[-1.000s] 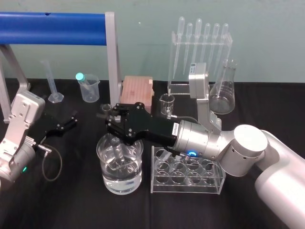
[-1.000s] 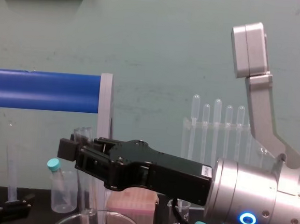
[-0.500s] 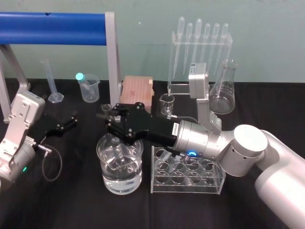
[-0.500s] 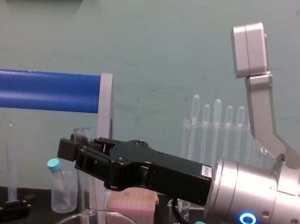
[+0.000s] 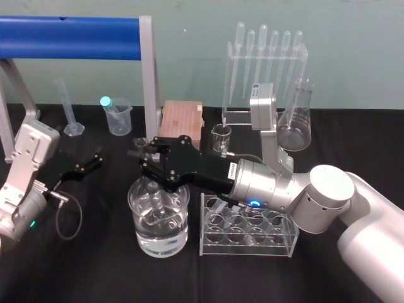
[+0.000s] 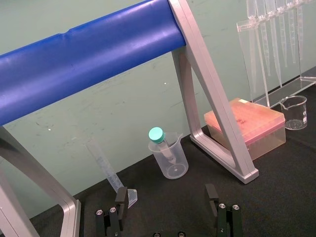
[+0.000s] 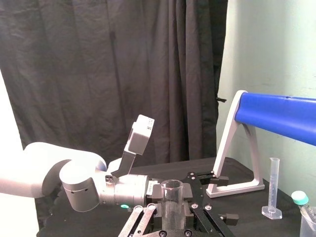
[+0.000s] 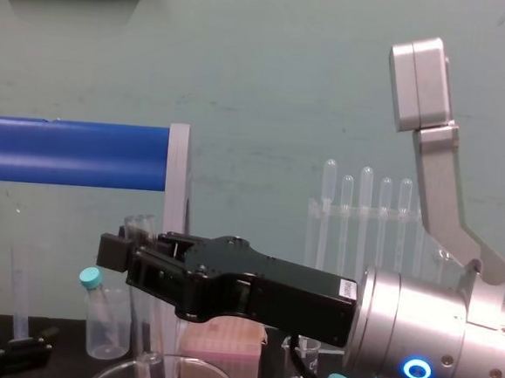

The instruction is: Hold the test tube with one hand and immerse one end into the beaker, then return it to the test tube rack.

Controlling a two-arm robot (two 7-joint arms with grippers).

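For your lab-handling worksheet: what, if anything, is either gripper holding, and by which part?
The right gripper holds the test tube by its upper part, just below the open rim; the left gripper holds nothing.

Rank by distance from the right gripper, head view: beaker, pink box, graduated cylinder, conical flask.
From the right gripper, shut on the test tube:
1. beaker, directly beneath.
2. pink box, just behind.
3. graduated cylinder, back left.
4. conical flask, far back right.
Left gripper parked at left.

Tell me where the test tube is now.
Head view, centre: the test tube stands upright in the right tool, its lower end inside the beaker, just left of the test tube rack.
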